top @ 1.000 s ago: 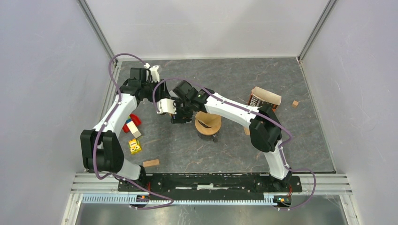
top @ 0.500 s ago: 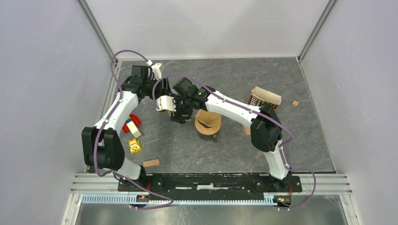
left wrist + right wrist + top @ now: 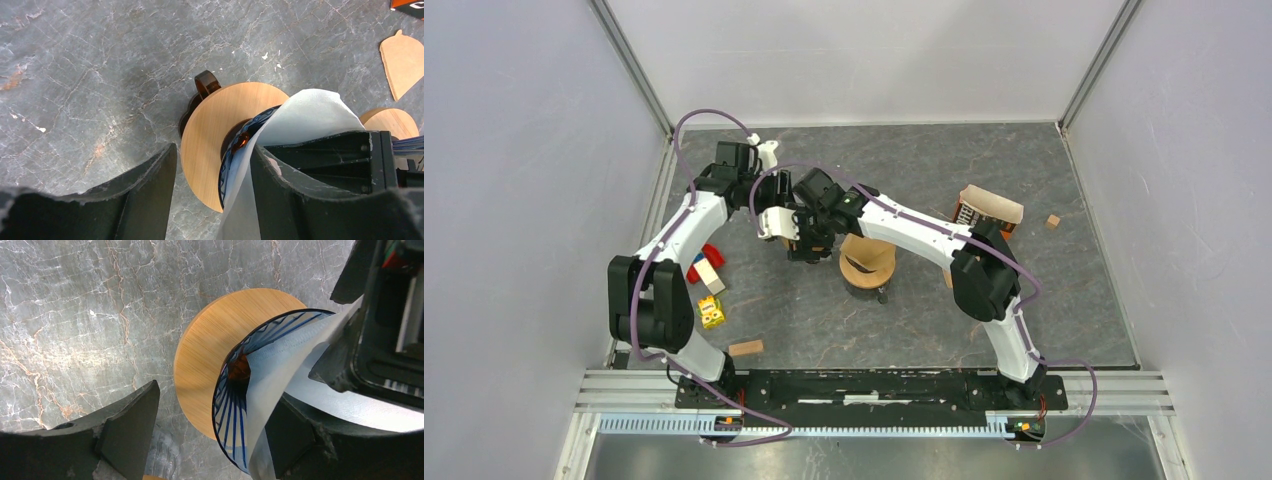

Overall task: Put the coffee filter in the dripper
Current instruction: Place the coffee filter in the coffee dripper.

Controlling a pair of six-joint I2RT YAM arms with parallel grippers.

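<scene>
Right wrist: ribbed dripper (image 3: 231,405), round wooden collar (image 3: 207,352), white paper filter (image 3: 280,365) inside.

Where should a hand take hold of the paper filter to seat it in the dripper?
Probably pinch the filter by its free upper edge, from above the dripper: the lower part already sits inside it, but a large part still sticks out.
</scene>
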